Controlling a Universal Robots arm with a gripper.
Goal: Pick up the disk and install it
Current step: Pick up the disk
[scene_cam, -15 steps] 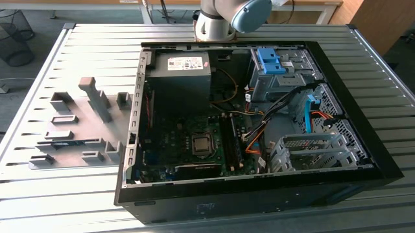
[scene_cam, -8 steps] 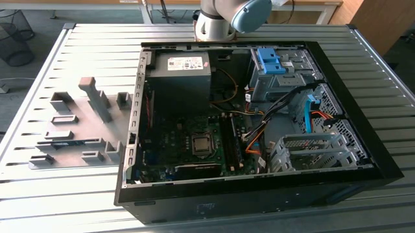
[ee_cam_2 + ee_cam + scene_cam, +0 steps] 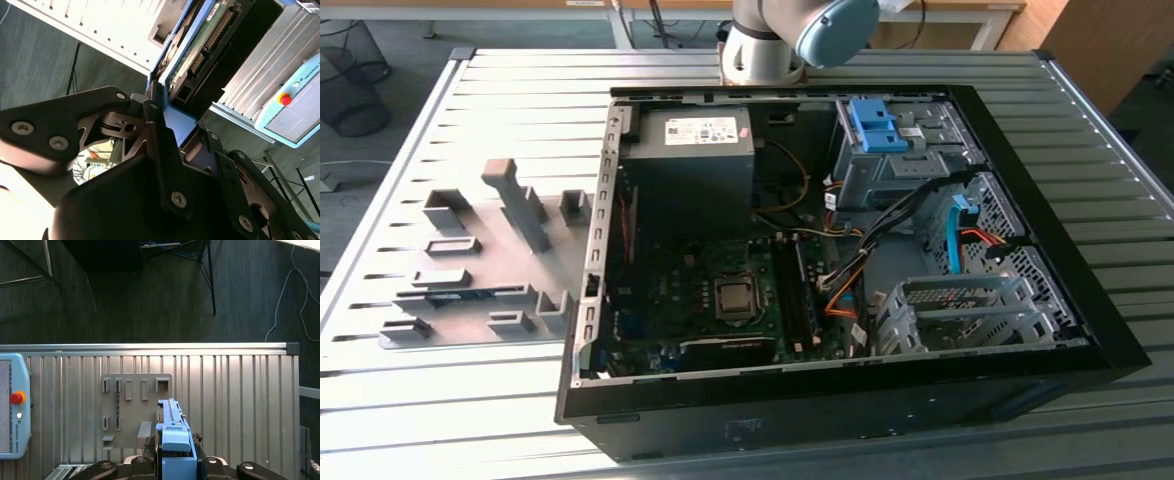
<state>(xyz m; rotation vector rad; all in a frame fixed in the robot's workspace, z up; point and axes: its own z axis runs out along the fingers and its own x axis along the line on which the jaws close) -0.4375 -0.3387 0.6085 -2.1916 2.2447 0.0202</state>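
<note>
In both wrist views my gripper [image 3: 175, 122] [image 3: 175, 464] is shut on the disk. The disk [image 3: 200, 45] shows its green circuit-board side and connector edge, clipped in its bright blue carrier frame [image 3: 177, 122]. In the first wrist view the disk [image 3: 172, 432] stands edge-on between the fingers, held above the ribbed metal table [image 3: 235, 400] in front of the grey fixture plate [image 3: 135, 410]. In the exterior view, the arm's joint [image 3: 781, 40] sits beyond the far side of the open computer case [image 3: 854, 260].
The case lies open on the table. It holds a grey power-supply box [image 3: 694, 160], a motherboard [image 3: 707, 300], a blue bracket [image 3: 878, 125] on the grey bay and a grey drive cage [image 3: 961, 315]. The fixture plate [image 3: 480, 260] lies on the exterior view's left. A teach pendant [image 3: 12, 405] rests on the table.
</note>
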